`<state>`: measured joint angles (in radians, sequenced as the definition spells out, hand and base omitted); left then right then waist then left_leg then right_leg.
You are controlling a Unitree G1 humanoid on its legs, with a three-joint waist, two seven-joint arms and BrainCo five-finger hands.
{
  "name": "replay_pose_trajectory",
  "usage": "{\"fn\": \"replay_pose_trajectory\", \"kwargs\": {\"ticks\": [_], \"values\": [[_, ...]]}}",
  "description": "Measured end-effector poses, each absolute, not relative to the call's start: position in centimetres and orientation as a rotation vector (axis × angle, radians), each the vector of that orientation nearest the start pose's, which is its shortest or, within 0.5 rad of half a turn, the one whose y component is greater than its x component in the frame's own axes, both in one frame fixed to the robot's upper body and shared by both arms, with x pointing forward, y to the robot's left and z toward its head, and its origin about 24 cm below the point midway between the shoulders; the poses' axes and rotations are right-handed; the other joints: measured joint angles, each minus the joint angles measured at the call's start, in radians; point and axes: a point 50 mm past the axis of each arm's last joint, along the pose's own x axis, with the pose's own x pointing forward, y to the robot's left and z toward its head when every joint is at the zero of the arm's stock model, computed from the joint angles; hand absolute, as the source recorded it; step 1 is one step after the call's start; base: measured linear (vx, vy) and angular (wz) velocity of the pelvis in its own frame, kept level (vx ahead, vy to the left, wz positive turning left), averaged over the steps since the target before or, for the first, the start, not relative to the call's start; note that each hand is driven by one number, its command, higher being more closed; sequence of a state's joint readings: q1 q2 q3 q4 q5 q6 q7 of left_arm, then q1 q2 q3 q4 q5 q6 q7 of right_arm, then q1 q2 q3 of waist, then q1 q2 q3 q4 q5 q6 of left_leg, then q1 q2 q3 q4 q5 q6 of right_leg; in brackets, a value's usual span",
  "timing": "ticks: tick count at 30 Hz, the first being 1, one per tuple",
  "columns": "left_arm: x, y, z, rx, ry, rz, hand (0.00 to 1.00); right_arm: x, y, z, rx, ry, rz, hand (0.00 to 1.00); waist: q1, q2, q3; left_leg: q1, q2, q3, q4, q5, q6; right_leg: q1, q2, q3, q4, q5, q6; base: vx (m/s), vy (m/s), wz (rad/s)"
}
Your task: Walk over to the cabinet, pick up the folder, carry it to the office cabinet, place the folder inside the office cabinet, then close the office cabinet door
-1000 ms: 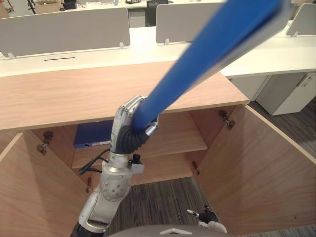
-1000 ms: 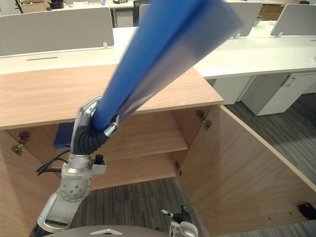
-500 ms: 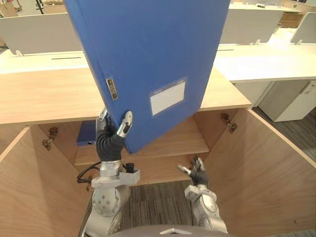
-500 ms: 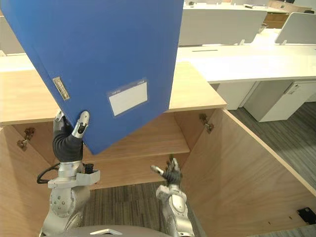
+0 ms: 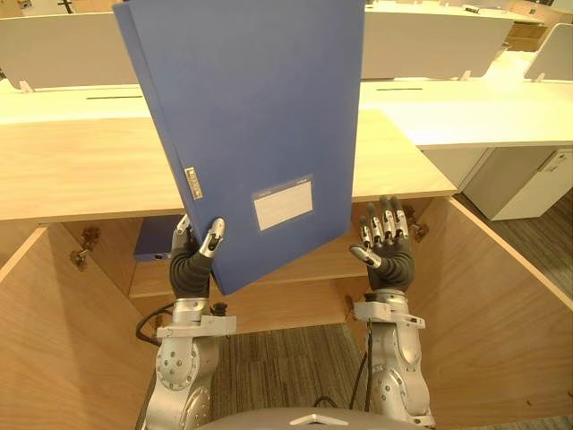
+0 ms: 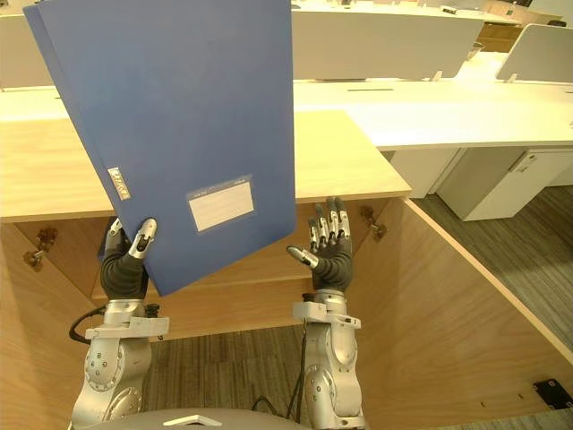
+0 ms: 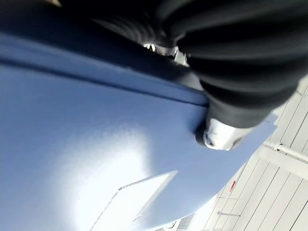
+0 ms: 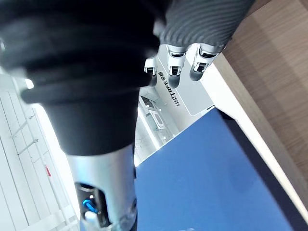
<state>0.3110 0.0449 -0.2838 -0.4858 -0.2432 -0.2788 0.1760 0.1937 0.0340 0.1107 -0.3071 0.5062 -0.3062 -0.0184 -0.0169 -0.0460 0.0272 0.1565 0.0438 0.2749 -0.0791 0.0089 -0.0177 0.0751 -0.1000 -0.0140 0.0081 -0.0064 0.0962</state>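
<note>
I hold a large blue folder (image 5: pixel 251 116) upright in front of the open wooden office cabinet (image 5: pixel 81 170). My left hand (image 5: pixel 195 257) is shut on the folder's lower left corner, thumb on the front cover beside a small spine tag. A white label sits low on the cover. My right hand (image 5: pixel 387 246) is raised just right of the folder's lower right edge, fingers straight and open, not touching it. The left wrist view shows the blue cover (image 7: pixel 86 159) under my thumb. The right wrist view shows the folder (image 8: pixel 211 183) past my straight fingers (image 8: pixel 171 65).
Both cabinet doors (image 5: pixel 501 305) stand open at my sides. Inside, a shelf (image 5: pixel 295 269) holds another blue folder (image 5: pixel 154 240) at the left. White desks with grey dividers (image 5: pixel 430 40) stand behind the cabinet. Grey carpet lies below.
The folder has swung from edge-on and tilted right to upright with its cover facing me. My right hand has risen from low near the floor to beside the folder's lower right edge.
</note>
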Motion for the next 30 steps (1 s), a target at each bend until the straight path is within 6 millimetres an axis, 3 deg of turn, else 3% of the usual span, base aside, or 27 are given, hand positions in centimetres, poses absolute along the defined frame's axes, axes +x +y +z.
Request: {"fn": "replay_pose_trajectory", "kwargs": {"ticks": [7,10,15,21,30], "values": [[18.4,13.1,11.1,-0.32,-0.419,-0.012,1.0,21.8,-15.2,13.3,0.522,-0.578,0.139,0.0,-0.001,0.004,0.007,-0.011,-0.001,-0.001,0.0,-0.001,0.0,-0.007,0.0,-0.001,-0.006,0.001,0.001,0.0,0.0,0.0],[18.4,13.0,11.1,-0.316,-0.42,-0.03,1.0,22.1,-15.4,13.9,0.479,-0.599,0.182,0.0,-0.001,0.004,0.007,-0.015,-0.001,-0.002,0.0,-0.002,0.001,-0.007,0.0,-0.002,-0.012,0.002,0.002,0.0,0.0,0.0],[18.3,12.8,11.1,-0.319,-0.424,-0.067,1.0,22.3,-15.7,13.9,0.43,-0.592,0.217,0.0,0.001,0.007,0.01,-0.019,-0.001,-0.003,0.0,-0.005,0.003,-0.007,0.0,-0.003,-0.017,0.003,0.002,0.0,0.0,0.0],[18.5,12.3,11.5,-0.314,-0.441,-0.128,1.0,23.6,-16.0,12.0,0.42,-0.488,0.213,0.0,0.0,0.009,0.011,-0.025,-0.001,-0.01,0.0,-0.004,0.003,-0.006,0.0,-0.01,-0.017,0.002,0.002,-0.01,-0.012,0.03],[18.6,11.7,11.8,-0.321,-0.457,-0.203,1.0,25.1,-16.1,10.9,0.391,-0.407,0.232,0.0,0.006,0.012,0.013,-0.033,-0.002,-0.026,0.0,-0.002,0.003,-0.006,-0.001,-0.025,-0.017,0.002,0.002,-0.01,-0.012,0.04]]}}
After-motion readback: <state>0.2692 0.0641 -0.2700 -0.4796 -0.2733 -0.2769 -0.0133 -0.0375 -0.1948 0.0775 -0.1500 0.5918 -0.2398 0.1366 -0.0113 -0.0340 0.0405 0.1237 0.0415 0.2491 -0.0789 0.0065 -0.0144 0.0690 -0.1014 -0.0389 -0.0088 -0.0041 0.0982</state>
